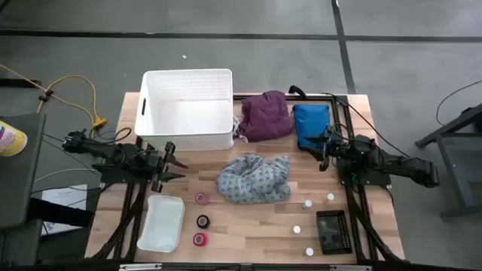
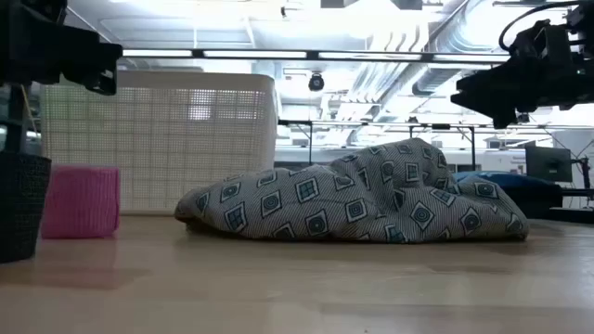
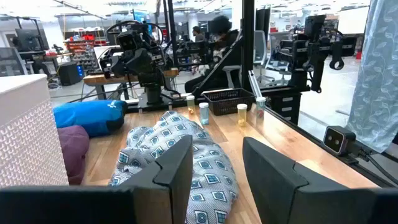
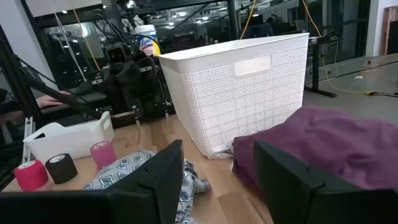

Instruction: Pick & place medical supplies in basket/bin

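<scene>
Taking the tall white slotted plastic basket (image 1: 188,109) as our landmark, we judge the task barely begun: its inside looks bare from above, and every supply we can see lies outside it. Nearest the table's front edge, well in front of the basket, stand three small tape rolls, red (image 1: 199,239), black (image 1: 202,221) and pink (image 1: 201,199), just beside a shallow white plastic tray (image 1: 161,223); off to their right we see several tiny white-capped vials (image 1: 307,203) and a small dark mesh tray (image 1: 333,232). Closer in, just in front of the basket's right corner, lies the crumpled grey cloth garment with its dotted diamond print (image 1: 254,179), untouched. Our left gripper (image 1: 172,161) hovers in front of the basket's left half with its fingers only partly open and holding nothing. Our right gripper (image 1: 325,150) hangs well right of the basket, likewise partly open and holding nothing. Beside the basket's right wall rests the bunched purple cloth garment (image 1: 266,114), then a blue fabric pouch (image 1: 311,124). All of it is left to move
</scene>
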